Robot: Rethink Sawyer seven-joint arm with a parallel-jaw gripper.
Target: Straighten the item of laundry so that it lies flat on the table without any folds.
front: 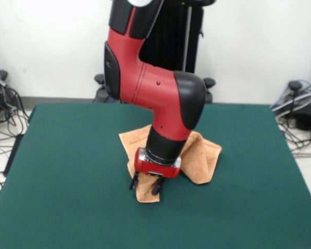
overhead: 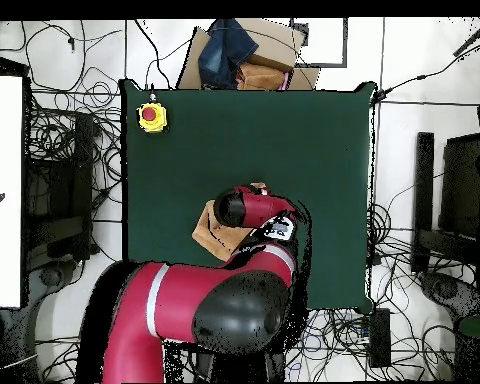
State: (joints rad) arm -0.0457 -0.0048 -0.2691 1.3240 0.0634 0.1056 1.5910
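Note:
The item of laundry (front: 203, 155) is a peach-orange towel lying crumpled and folded near the middle of the dark green table (front: 67, 155). My gripper (front: 145, 185) points straight down over the towel's near corner, its tips at the cloth. Its two black fingers (front: 133, 182) stand apart, so it is open. In the overhead view the arm covers most of the towel (overhead: 210, 233), leaving a patch visible at the arm's left, and the gripper itself is hidden under the wrist.
A yellow box with a red button (overhead: 152, 117) sits on a corner of the table (overhead: 234, 130). A cardboard box with dark blue cloth (overhead: 246, 55) stands just beyond the table's edge. Cables lie on the floor all round.

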